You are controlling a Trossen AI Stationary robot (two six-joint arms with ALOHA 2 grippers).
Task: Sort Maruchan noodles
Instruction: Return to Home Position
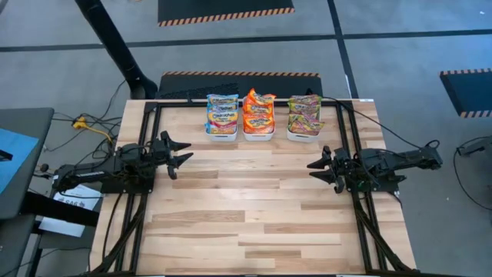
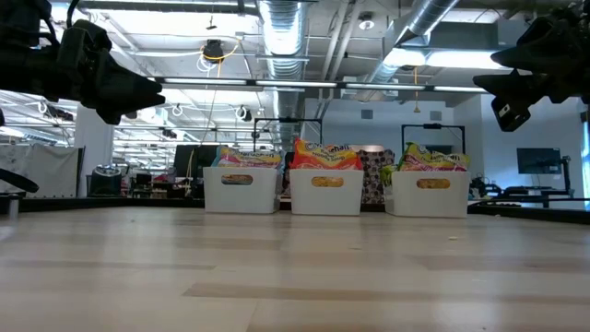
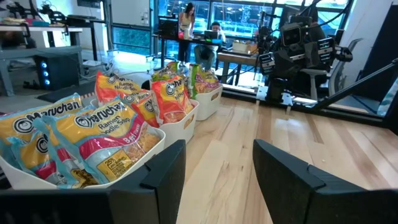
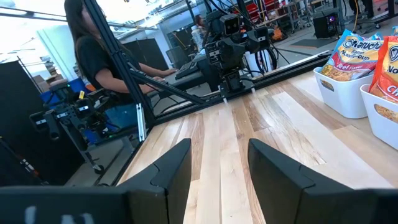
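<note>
The Maruchan noodles stand upright in three white trays along the table's far edge: pale yellow-blue packets [image 1: 222,113] in the left tray, orange-red packets [image 1: 259,112] in the middle one, green-yellow packets [image 1: 304,114] in the right one. My left gripper [image 1: 183,154] hovers open at the table's left side, above the wood, its fingers level and pointing right. My right gripper [image 1: 317,171] hovers open at the right side, pointing left. Nothing is between either pair of fingers [image 3: 163,171] [image 4: 168,165].
The three white trays [image 2: 327,196] sit side by side on the wood at the far edge. A black metal frame [image 1: 157,108] runs round the table's far and side edges. A person [image 4: 102,56] sits at a desk beyond the table's left side.
</note>
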